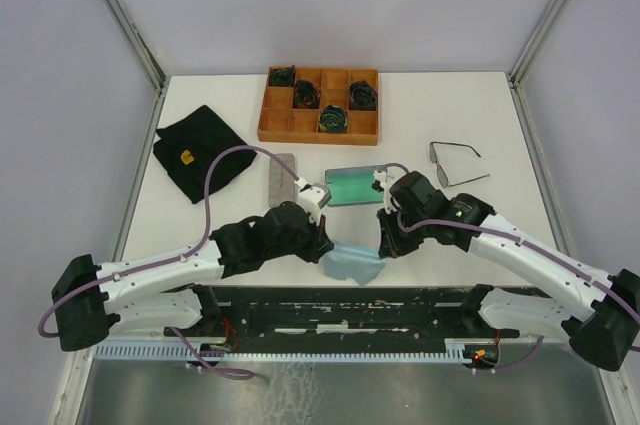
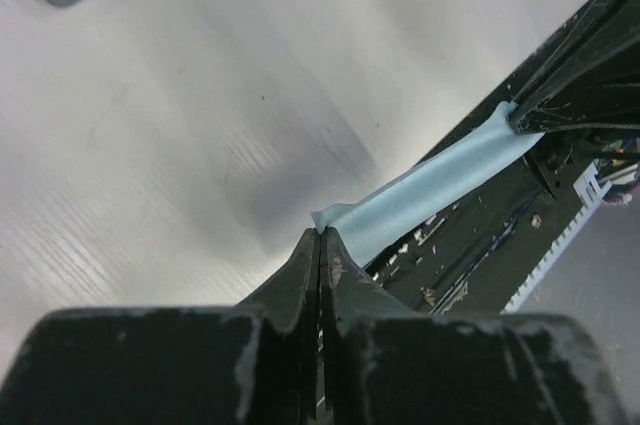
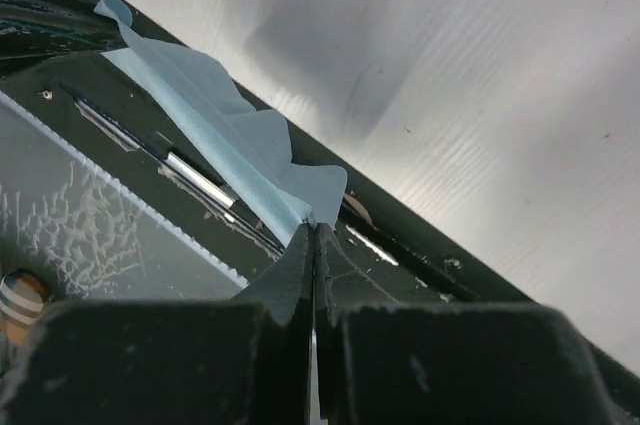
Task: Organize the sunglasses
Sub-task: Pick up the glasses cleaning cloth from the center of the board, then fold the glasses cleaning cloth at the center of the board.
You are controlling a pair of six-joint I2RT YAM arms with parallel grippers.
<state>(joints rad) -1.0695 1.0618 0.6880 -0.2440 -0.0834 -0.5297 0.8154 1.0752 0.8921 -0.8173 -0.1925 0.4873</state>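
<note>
One pair of thin dark wire-framed sunglasses (image 1: 455, 161) lies on the white table at the right, arms unfolded, apart from both grippers. A light blue cloth (image 1: 354, 261) hangs stretched between my two grippers near the table's front edge. My left gripper (image 1: 326, 245) is shut on one corner of the cloth (image 2: 420, 190). My right gripper (image 1: 386, 249) is shut on the next corner (image 3: 225, 135) along the same edge. In the left wrist view my left gripper (image 2: 320, 234) pinches the cloth's tip, and in the right wrist view my right gripper (image 3: 315, 226) does the same.
A wooden compartment tray (image 1: 275, 122) with dark green coiled bundles (image 1: 333, 119) stands at the back. A black cloth (image 1: 195, 151) lies at the left, with a grey case (image 1: 282, 177) and a green case (image 1: 352, 185) mid-table. The black base rail (image 1: 350, 307) runs below the cloth.
</note>
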